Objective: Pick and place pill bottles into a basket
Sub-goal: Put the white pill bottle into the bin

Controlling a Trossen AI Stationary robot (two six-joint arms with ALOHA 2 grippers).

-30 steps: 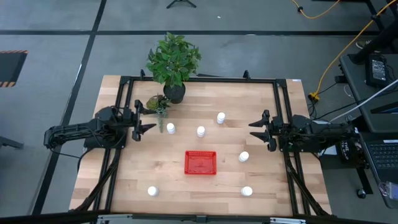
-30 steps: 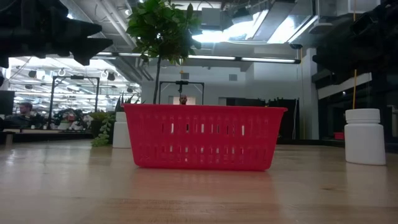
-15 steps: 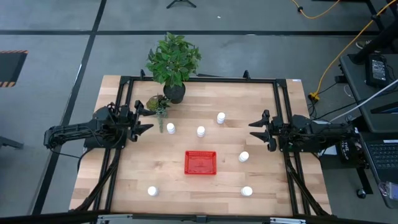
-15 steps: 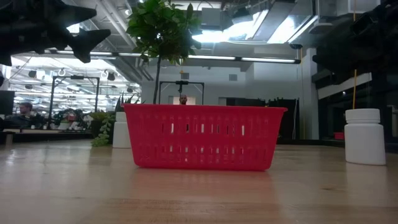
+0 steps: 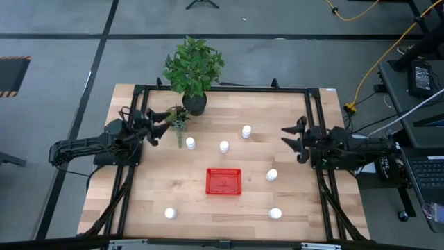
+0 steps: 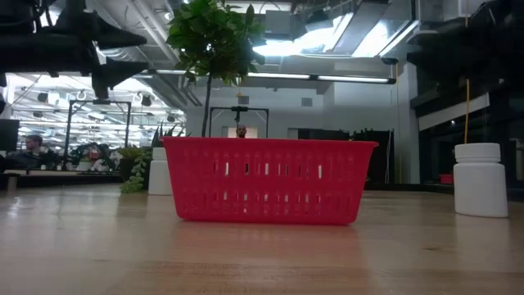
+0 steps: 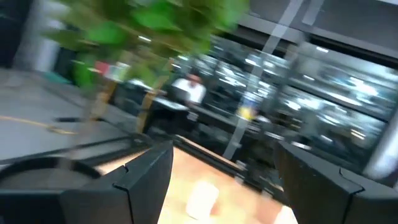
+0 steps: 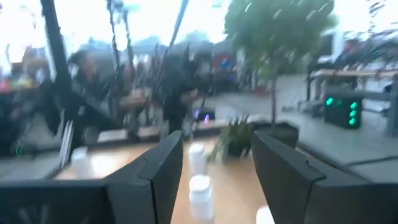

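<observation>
The red mesh basket point(image 5: 223, 181) stands at the table's middle, nearer the front edge; it fills the centre of the low view point(image 6: 266, 180). Six white pill bottles stand on the wood: three behind the basket point(image 5: 190, 143) point(image 5: 224, 146) point(image 5: 246, 131), one to its right point(image 5: 272, 175) and two near the front edge point(image 5: 170, 214) point(image 5: 275, 214). My left gripper point(image 5: 159, 127) is open and empty at the far left, next to the small plant. My right gripper point(image 5: 286, 139) is open and empty at the right side. Both hang above the table.
A large potted plant point(image 5: 193, 69) in a black pot stands at the far edge, with a small plant point(image 5: 178, 119) in front of it, close to my left gripper. Black rails point(image 5: 222, 89) frame the table. Bare wood lies around the basket.
My left gripper has swung toward the table's far edge, turning toward the small plant. My right gripper has shifted a little toward the far edge. Both stay open. The bottles and the basket have not moved.
</observation>
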